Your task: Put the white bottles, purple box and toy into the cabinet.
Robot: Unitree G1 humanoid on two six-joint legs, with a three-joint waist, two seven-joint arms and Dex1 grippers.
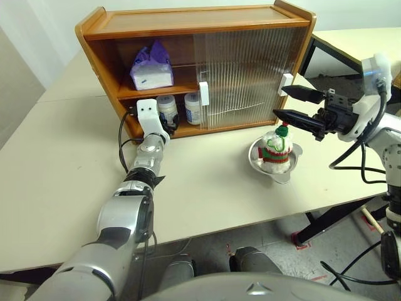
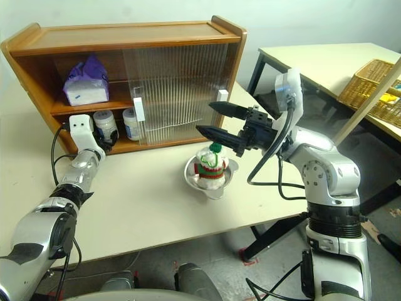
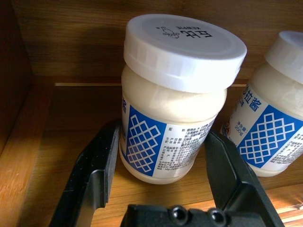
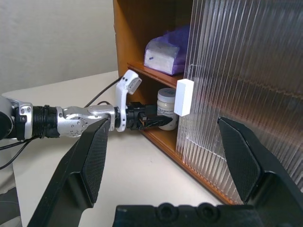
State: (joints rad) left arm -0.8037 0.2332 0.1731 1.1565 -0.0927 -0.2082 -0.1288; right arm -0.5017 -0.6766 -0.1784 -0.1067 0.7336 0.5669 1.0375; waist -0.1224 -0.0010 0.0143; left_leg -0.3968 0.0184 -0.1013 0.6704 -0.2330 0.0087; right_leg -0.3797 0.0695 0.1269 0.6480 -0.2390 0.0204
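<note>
From the head views, the cabinet (image 1: 188,25) stands on the table (image 1: 62,169) with its left half uncovered: the purple box (image 1: 151,68) lies on the upper shelf, and both white bottles (image 1: 166,108) stand side by side on the lower shelf. The left gripper (image 3: 163,156) reaches into that lower shelf, and only its wrist view makes the contact clear: the two black fingers (image 3: 97,170) flank the nearer bottle's base, closed against it on both sides, gripping it, while the second bottle (image 3: 272,123) stands just beside. The toy (image 1: 276,147) sits in a steel bowl (image 1: 276,166) on the table in front of the ribbed sliding door (image 1: 241,78). The right gripper (image 1: 288,103) hovers above the toy, fingers wide apart and empty. Its wrist view looks past the door's white handle (image 4: 183,97) at the left arm inside the cabinet.
</note>
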